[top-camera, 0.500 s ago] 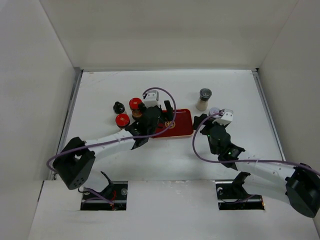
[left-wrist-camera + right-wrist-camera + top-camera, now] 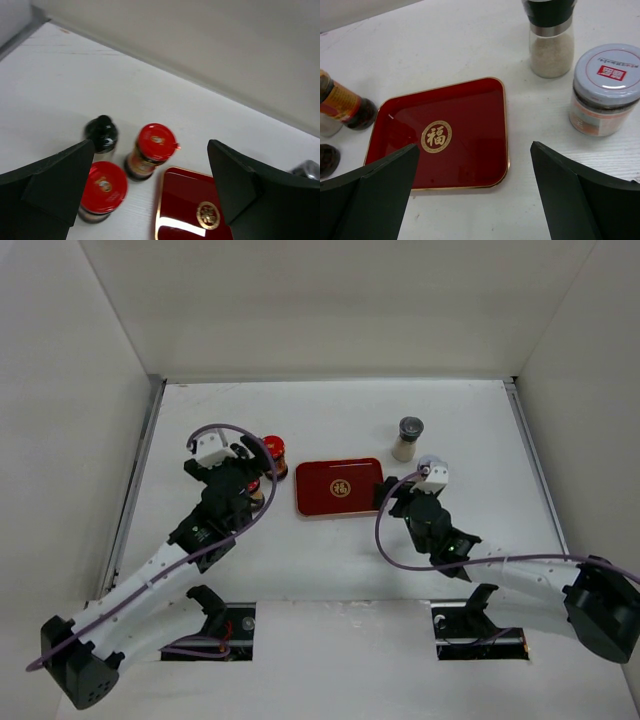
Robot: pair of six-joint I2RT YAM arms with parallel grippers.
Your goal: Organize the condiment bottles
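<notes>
Left fingers (image 2: 55, 185): released, spread wide near a red-capped dark brown bottle (image 2: 151, 150).
Right fingers (image 2: 375, 190): released, above the flat red rectangular tray (image 2: 470, 155).

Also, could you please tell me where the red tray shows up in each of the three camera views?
Top external: the red tray lies near the picture's centre, seen whole.
Left wrist: the red tray is at the bottom, a little right of centre, cut off by the lower edge.
Right wrist: the red tray sits centre-left, seen almost whole.
Shared landmark: the gold emblem in the tray's middle shows in all three.
</notes>
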